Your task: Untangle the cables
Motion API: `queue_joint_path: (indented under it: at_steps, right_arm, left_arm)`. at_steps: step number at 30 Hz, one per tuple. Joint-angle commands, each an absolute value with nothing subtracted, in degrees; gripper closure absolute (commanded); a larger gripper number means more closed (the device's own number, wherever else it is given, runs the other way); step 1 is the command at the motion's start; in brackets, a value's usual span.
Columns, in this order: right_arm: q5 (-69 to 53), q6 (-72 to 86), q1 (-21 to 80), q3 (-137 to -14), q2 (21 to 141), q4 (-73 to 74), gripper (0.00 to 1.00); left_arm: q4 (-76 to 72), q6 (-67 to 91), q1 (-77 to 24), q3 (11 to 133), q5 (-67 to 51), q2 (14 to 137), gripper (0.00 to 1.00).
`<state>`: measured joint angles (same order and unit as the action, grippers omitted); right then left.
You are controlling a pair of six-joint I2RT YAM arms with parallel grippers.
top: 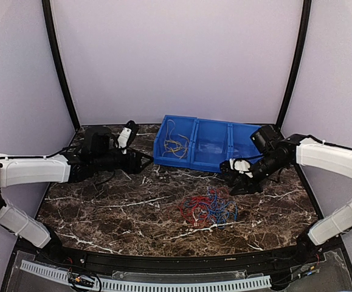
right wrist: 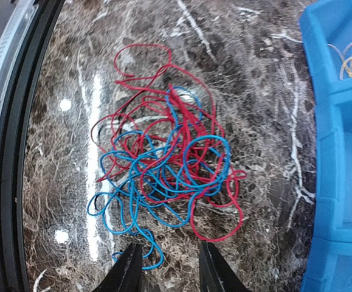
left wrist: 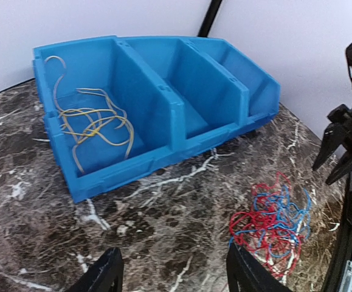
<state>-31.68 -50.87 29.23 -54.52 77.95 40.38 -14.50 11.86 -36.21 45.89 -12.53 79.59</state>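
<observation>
The red and blue cables (top: 207, 208) (left wrist: 273, 222) (right wrist: 163, 164) lay in one loose tangle on the table (top: 115, 213), at about 6 o'clock from the bin (top: 206, 164) (left wrist: 133, 173) (right wrist: 324, 121) and apart from it. Yellow wires (top: 174, 146) (left wrist: 93, 125) lay in the bin's leftmost compartment; the other two compartments showed nothing inside. The left gripper (top: 140, 160) (left wrist: 172, 277) sat at 10 o'clock from the tangle, just beside the bin's left end, its jaws spread wide and holding nothing. The right gripper (top: 239, 174) (right wrist: 169, 274) hung at 2 o'clock from the tangle, near the bin's right end, jaws parted and empty, its fingers (right wrist: 127, 271) just past the tangle's outermost blue loop.
</observation>
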Motion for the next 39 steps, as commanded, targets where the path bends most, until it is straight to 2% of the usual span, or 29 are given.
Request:
queue_joint_path:
  at_steps: [1,5,15,18,22,27,32,39]
  right_arm:
    - [-26.27,-52.37,34.51,-54.06,80.02,40.10,0.66]
    - [-22.97,-53.39,37.48,-53.50,82.23,39.34,0.64]
    - [-19.43,-54.86,39.33,-54.38,87.41,40.87,0.65]
    - [-18.18,-55.11,40.04,-54.31,88.09,40.71,0.73]
    - [-18.53,-54.50,40.67,-55.44,88.93,41.22,1.00]
    - [-23.06,-52.79,40.70,-59.02,85.35,44.20,1.00]
    - [-28.19,-51.00,40.61,-66.43,83.55,47.49,1.00]
    - [-34.57,-50.15,40.62,-76.91,86.97,51.42,1.00]
  left_arm:
    - [-17.91,14.79,-39.60,45.11,-16.57,80.34,0.40]
    - [-19.36,18.08,-40.53,44.37,-16.94,80.55,0.37]
    - [-17.03,17.95,-40.74,47.10,-18.49,81.26,0.35]
    - [-17.36,17.59,-40.78,47.41,-18.04,81.95,0.35]
    - [-19.19,18.30,-40.78,47.26,-18.63,82.97,0.35]
    - [-28.89,17.09,-42.49,43.89,-19.64,83.12,0.34]
    - [-41.99,10.03,-47.98,39.80,-18.36,81.54,0.26]
    - [-47.18,3.48,-53.22,42.38,-17.12,84.19,0.25]
